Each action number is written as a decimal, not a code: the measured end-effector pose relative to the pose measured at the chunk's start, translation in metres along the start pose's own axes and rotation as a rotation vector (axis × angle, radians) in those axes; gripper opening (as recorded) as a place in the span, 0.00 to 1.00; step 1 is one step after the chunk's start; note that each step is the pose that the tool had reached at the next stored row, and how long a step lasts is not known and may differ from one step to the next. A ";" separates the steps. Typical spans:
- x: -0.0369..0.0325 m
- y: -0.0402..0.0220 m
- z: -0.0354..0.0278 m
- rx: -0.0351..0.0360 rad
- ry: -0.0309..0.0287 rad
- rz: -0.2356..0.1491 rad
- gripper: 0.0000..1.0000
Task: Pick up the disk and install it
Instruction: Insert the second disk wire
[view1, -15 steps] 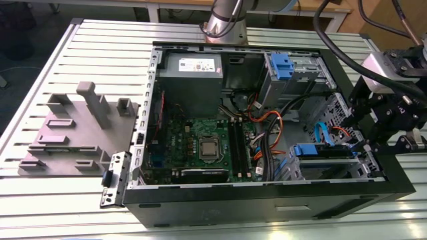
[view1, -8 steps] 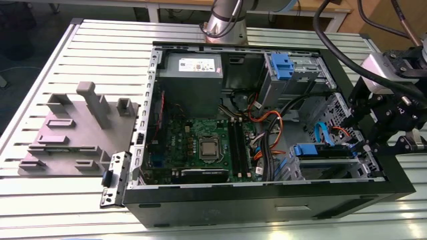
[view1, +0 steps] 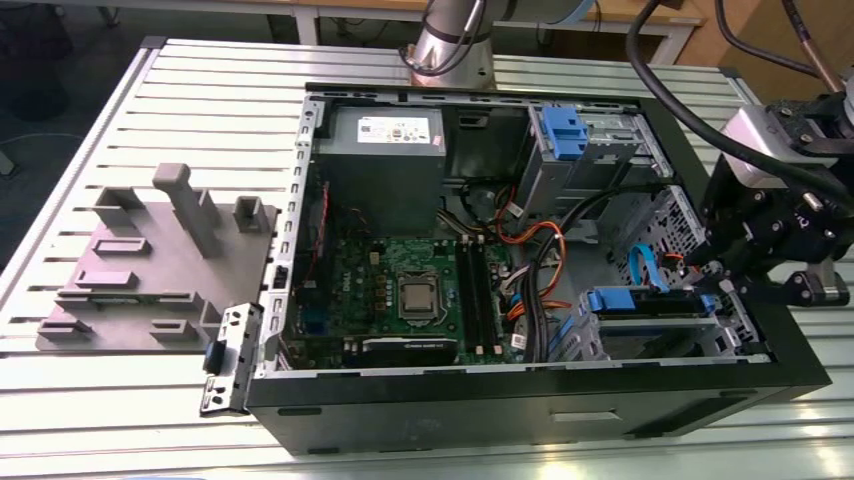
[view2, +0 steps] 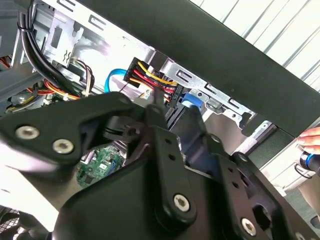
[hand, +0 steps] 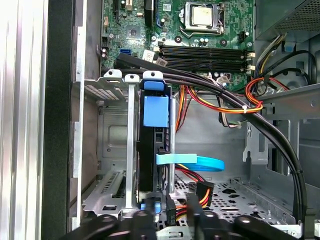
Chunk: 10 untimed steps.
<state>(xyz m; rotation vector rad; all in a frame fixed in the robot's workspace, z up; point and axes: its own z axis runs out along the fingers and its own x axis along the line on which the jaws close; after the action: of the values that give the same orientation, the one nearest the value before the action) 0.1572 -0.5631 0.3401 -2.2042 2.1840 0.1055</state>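
Note:
The disk (hand: 150, 150) stands on edge inside the metal drive cage (hand: 107, 135) of the open computer case, with a blue tab (hand: 155, 110) on its rail. In the exterior view its blue rail (view1: 627, 300) shows in the cage at the case's near right corner. My gripper (view1: 710, 283) hangs over the case's right wall, right at the disk's outer end. In the first wrist view the gripper (hand: 169, 220) sits just behind that end. A blue strip (view2: 194, 117) runs behind its black linkage in the second wrist view.
A red, yellow and black power cable (hand: 200, 192) and a light blue data cable (hand: 200, 163) lie beside the disk's end. The motherboard (view1: 400, 290), the grey power supply (view1: 380, 140) and a second cage with blue rails (view1: 567, 135) fill the case. A grey fixture (view1: 154, 260) lies at the exterior view's left.

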 end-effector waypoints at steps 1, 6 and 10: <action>0.0000 0.0000 0.0000 0.0000 0.0000 0.000 0.35; 0.0000 0.0000 0.0000 0.0000 0.0000 0.000 0.17; 0.0000 0.0000 0.0001 0.0000 0.0000 0.000 0.17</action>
<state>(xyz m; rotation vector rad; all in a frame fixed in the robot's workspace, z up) 0.1572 -0.5631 0.3400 -2.2042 2.1839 0.1055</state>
